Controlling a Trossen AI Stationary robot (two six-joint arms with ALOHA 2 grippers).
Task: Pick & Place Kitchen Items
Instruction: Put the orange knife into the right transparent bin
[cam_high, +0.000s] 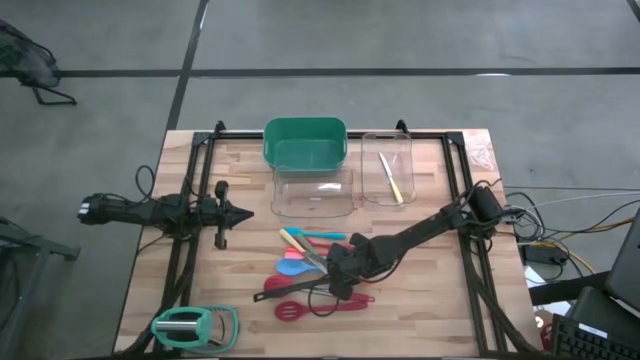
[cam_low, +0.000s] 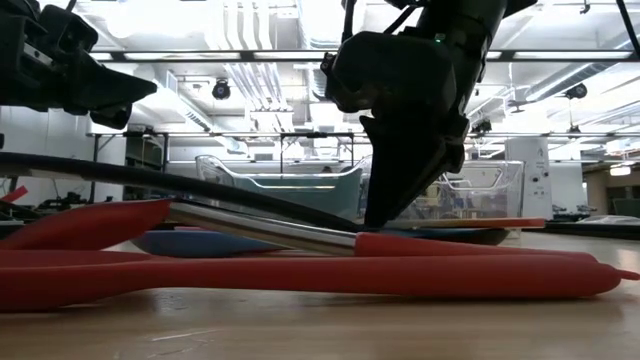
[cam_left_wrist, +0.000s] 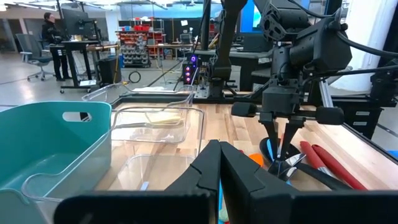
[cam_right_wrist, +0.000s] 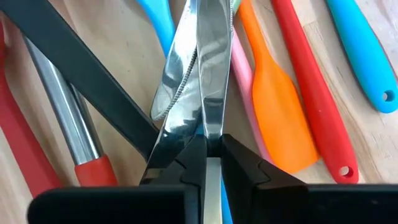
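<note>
Left gripper (cam_high: 243, 212): fingers together, empty, parked at table's left. Utensil pile (cam_high: 318, 272): mostly unsorted at front centre, right gripper (cam_high: 335, 283) pinching a metal blade (cam_right_wrist: 198, 93) within it. Clear bin (cam_high: 388, 168), far right: one yellow utensil (cam_high: 390, 178) placed; most remain.

In the overhead view the right gripper (cam_high: 338, 283) covered the middle of the utensil pile (cam_high: 318, 272), so what its fingers met could not be read there; the yellow utensil (cam_high: 391, 179) in the clear bin (cam_high: 388, 168) was too small to name; the mint-green gadget (cam_high: 193, 327) sat just above the bottom edge. In the level view the red handles (cam_low: 300, 272) ran off the left edge, and the blue piece (cam_low: 190, 243) lay mostly hidden behind them. In the right wrist view the metal blades (cam_right_wrist: 202, 81) and orange spatula (cam_right_wrist: 277, 106) were cut off at the top.
</note>
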